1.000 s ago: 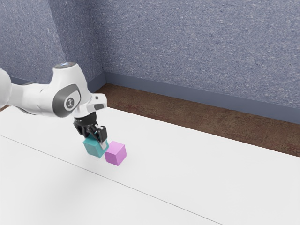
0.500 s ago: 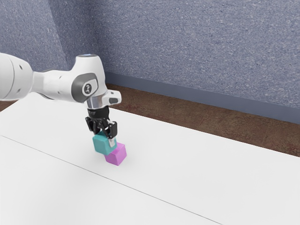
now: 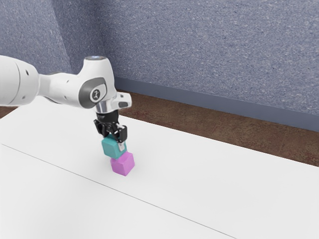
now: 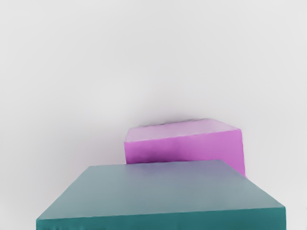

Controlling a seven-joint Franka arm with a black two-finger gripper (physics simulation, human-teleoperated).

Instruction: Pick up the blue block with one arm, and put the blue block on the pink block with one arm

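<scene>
Since half a second ago, my arm (image 3: 55,89) has lifted the blue block (image 3: 109,148) higher and carried it a little toward the exterior view's right. A second ago it hung low beside the pink block (image 3: 123,164), near the table (image 3: 224,189). Now it sits over the pink block's top, offset toward the exterior view's left. I cannot tell whether the two touch.

My gripper (image 3: 115,141) is clamped on the blue block, one black finger on each of two opposite sides, pointing straight down.

The blue block is a smooth, matte cube with crisp edges, more teal than blue. As a cube it has no long axis. I hold it upright with its top face level and one vertical edge turned toward the exterior camera. The pink block is a cube of the same plain, even finish and stands flat on the table with an edge facing the same way.

From my wrist, the blue block (image 4: 163,191) looms just under my hand. The pink block (image 4: 187,146) shows beyond and below it, turned slightly askew to it, on the plain white table (image 4: 144,57).

The table is smooth white with a thin dark seam across it, and the wall (image 3: 224,45) behind is speckled blue-grey. A small pale emblem sits on the grey round cap (image 3: 93,93) of my arm, too small to read.
</scene>
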